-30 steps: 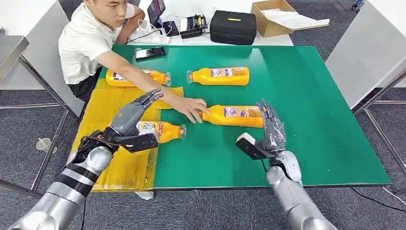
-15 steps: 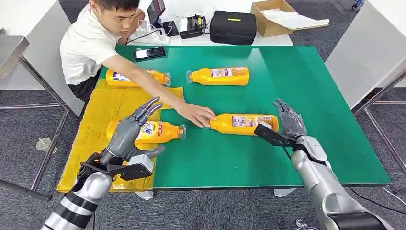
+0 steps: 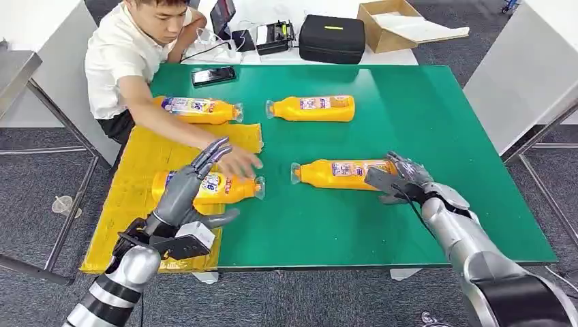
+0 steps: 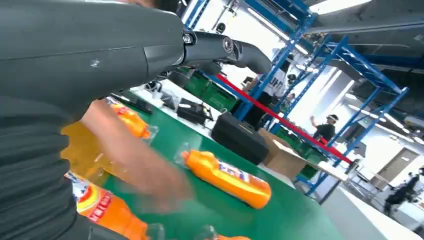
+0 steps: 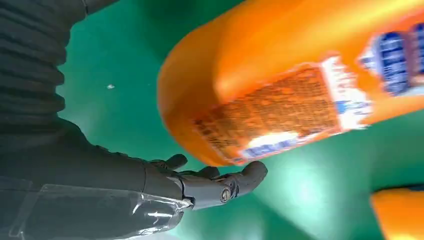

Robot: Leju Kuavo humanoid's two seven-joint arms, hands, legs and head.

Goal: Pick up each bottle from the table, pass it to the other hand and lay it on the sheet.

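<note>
The near bottle (image 3: 341, 174) is lain on the green surface (image 3: 422, 122), its base met by the right hand (image 3: 402, 178), fingers wide, nothing gripped (presumably for pickup). The left hand (image 3: 187, 194) is held open above the yellow sheet (image 3: 146, 160), likely to receive it.

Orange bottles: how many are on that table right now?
4. One bottle on the yellow sheet lies beneath the left hand; one at the sheet's far edge; one mid-table, farther back; one at the right hand. None seem hidden.
</note>
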